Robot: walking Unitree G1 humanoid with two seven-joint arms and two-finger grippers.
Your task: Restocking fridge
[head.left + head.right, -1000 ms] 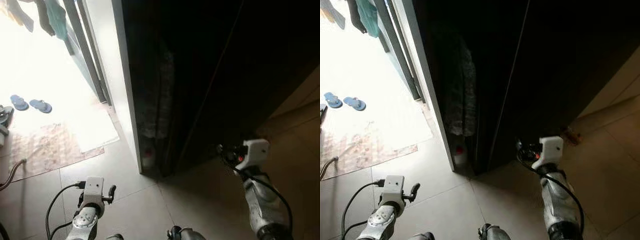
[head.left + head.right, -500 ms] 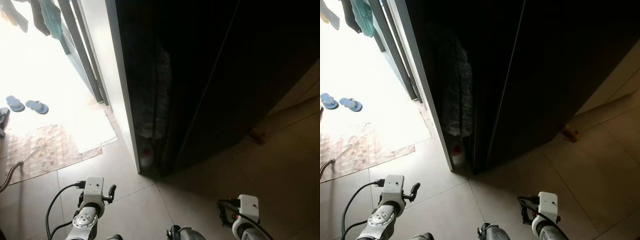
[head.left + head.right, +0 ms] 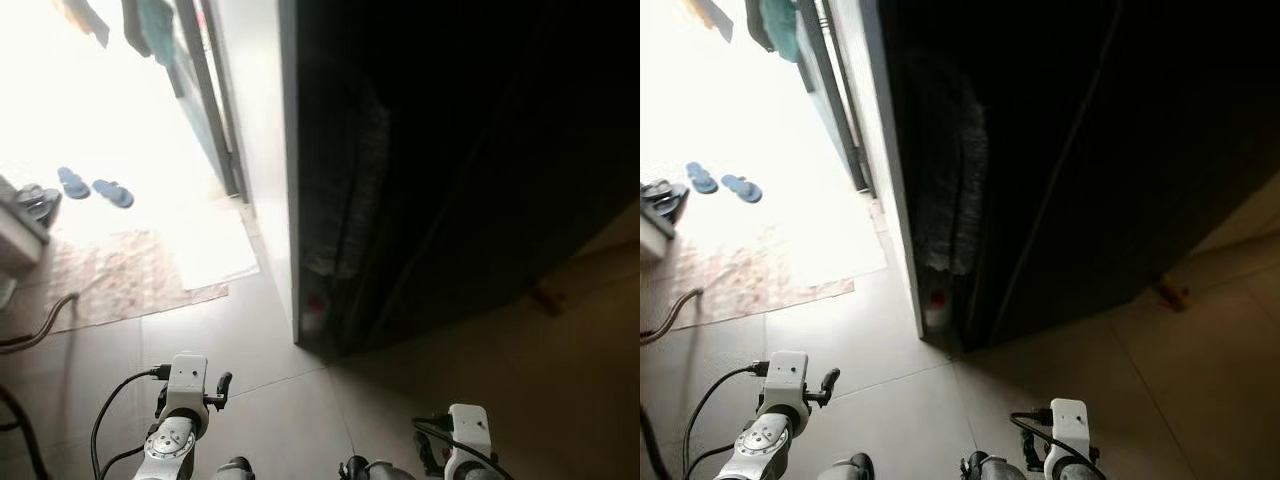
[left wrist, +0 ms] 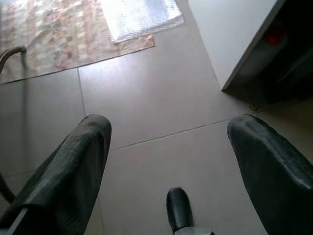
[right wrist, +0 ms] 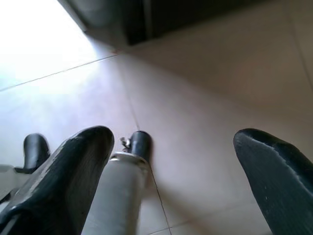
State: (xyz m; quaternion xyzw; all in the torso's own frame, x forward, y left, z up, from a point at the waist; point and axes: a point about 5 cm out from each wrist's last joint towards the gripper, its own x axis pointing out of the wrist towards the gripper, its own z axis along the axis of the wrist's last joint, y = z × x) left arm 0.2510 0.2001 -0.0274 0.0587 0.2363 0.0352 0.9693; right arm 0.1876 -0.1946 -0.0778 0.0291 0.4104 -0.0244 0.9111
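The tall dark fridge [image 3: 450, 150] stands ahead on the right, its doors closed with a thin seam [image 3: 1060, 180] between them. A white side panel [image 3: 262, 150] borders its left edge. My left arm [image 3: 186, 385] hangs low at the bottom left over the floor tiles. In the left wrist view my left gripper [image 4: 168, 132] is open, with bare tile between its fingers [image 4: 83, 147]. My right arm [image 3: 465, 430] sits low at the bottom right. My right gripper [image 5: 173, 142] is open too, holding nothing, its fingers [image 5: 83, 152] above the floor.
A small bottle with a red cap [image 3: 935, 305] stands in the dark gap at the fridge's foot. A patterned rug [image 3: 110, 285] and pale mat [image 3: 215, 255] lie left, with blue slippers [image 3: 95, 188] beyond in bright light. A small brown object [image 3: 1172, 294] lies on the tiles at right.
My right arm has dropped from up near the fridge door to low at the bottom edge. The camera has swung a little left. The left arm has stayed put.
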